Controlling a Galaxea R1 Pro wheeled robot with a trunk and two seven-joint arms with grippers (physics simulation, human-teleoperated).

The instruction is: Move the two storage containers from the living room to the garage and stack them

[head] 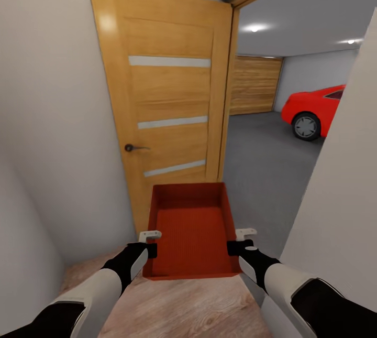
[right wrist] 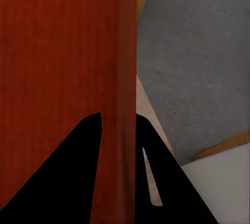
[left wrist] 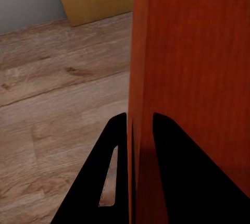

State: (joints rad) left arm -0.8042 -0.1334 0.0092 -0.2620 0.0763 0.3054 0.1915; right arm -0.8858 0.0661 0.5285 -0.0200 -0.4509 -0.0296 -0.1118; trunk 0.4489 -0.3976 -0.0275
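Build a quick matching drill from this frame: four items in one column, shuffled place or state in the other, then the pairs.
1. storage container
2. wooden door
3. red car
4. left gripper

A. swung open, on the left
B. parked beyond the doorway
C. held between both grippers
D. clamped on the bin's left wall

Pairs: 1-C, 2-A, 3-B, 4-D

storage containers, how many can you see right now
1: a storage container held between the left claw and right claw, carried at the doorway to the garage. The second may be elsewhere, out of view.
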